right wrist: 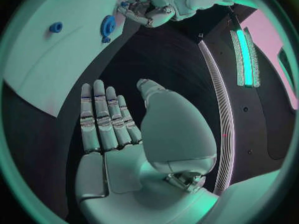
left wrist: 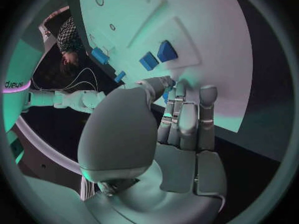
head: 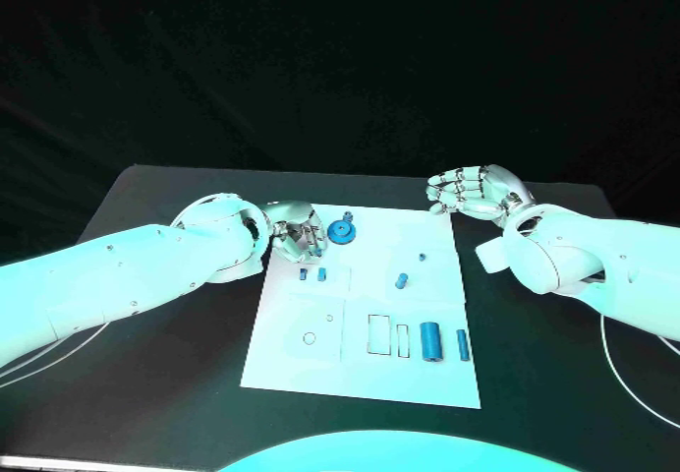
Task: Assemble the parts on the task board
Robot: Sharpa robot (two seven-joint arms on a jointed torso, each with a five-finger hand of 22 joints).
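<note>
The white task board lies mid-table. My left hand hangs over its far left corner, fingers curled down beside a blue gear. In the left wrist view, thumb and fingers close together on a sliver of blue, a small part. Two small blue blocks sit just nearer, seen again as blocks. My right hand hovers off the board's far right corner; its fingers are half open and side by side, holding nothing. The gear and left hand show there too.
More blue parts lie on the board: a small one, a tiny one, a thick cylinder and a thin one at the near right. Outlined slots mark the near middle. Black table surrounds the board.
</note>
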